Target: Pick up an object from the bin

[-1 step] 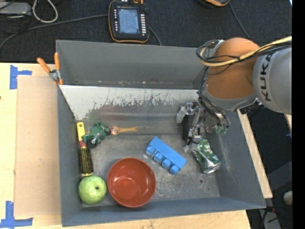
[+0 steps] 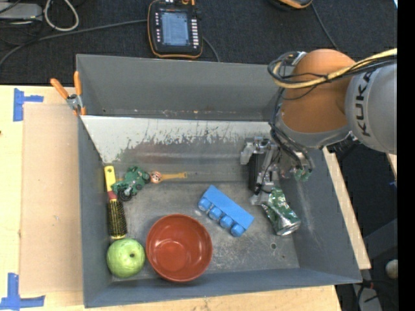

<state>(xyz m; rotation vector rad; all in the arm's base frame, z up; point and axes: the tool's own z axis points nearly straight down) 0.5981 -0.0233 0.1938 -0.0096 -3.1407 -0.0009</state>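
The arm (image 2: 379,109) comes in from the right, and its orange cover (image 2: 318,102) hangs over the right half of the bin (image 2: 194,102) with cables looped across it. Below the cover the gripper (image 2: 262,186) points down at the bin floor, near the right wall and a little in front of the back wall. Its lower end meets the upper end of 1 crushed green can (image 2: 281,214), which lies tilted on the floor and runs from the gripper down and to the right. Whether the gripper is open, closed or clamped on the can cannot be told, because the dark metal parts and the can's crumpled top run together there

Left of the can and apart from it, a blue block (image 2: 225,210) with a row of studs lies at a slant. Further left, toward the front, a red bowl (image 2: 179,247) stands upright. A green apple (image 2: 126,257) sits just beside it in the front left corner. Along the left wall a brush (image 2: 116,216) with a yellow handle and dark bristles lies lengthwise, its bristle end near the apple. By its handle end rests a small green toy (image 2: 135,181), and beside that lies a thin wooden stick (image 2: 170,175) with a pinkish knob, pointing toward the middle of the bin
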